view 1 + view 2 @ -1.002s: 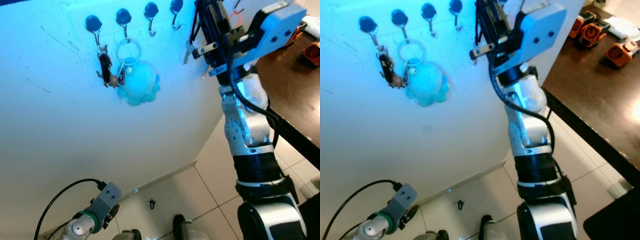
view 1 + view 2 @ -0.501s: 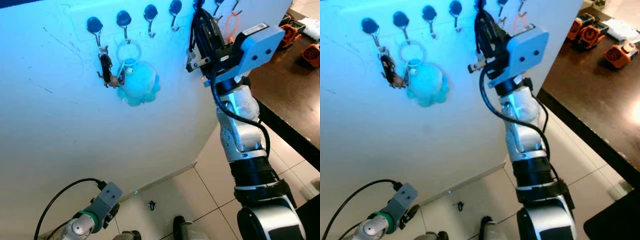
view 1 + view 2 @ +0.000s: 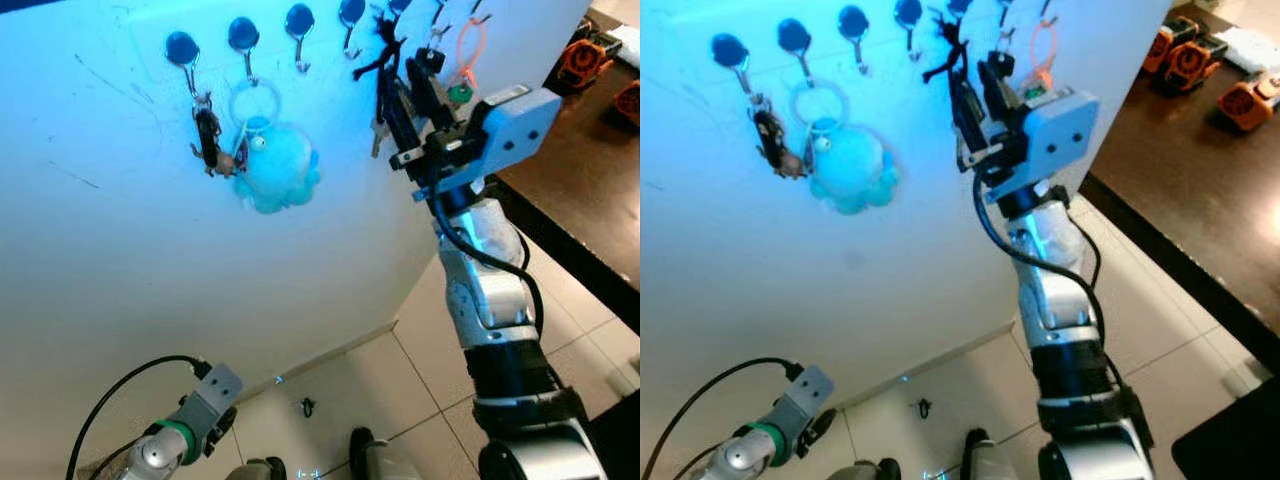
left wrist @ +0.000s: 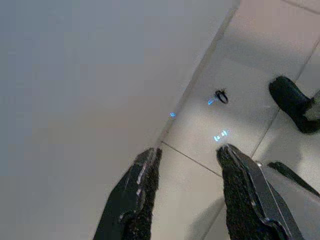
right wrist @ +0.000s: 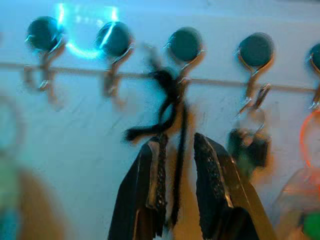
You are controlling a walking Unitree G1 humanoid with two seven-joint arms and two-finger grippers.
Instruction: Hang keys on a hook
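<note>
A row of round-headed hooks (image 3: 299, 20) is fixed high on the white wall (image 3: 120, 250). A black cord (image 5: 176, 107) with a knot hangs from one hook (image 5: 185, 45), and a silver key (image 3: 375, 128) dangles at its lower end. My right gripper (image 3: 403, 76) is raised just below that hook. Its fingers (image 5: 207, 170) stand slightly apart and open, with the cord running down between them. My left gripper (image 4: 187, 155) hangs low at the lower left, open over the floor tiles.
A black key fob (image 3: 208, 135) and a blue plush keyring (image 3: 278, 165) hang on the left hooks. An orange loop (image 3: 468, 50) with a green tag (image 3: 458, 92) hangs right of the cord. A dark table (image 3: 590, 150) stands at the right. A small black object (image 3: 305, 407) lies on the floor.
My right arm has come down. The black cord now hangs from a hook, with the fingers lower along it.
</note>
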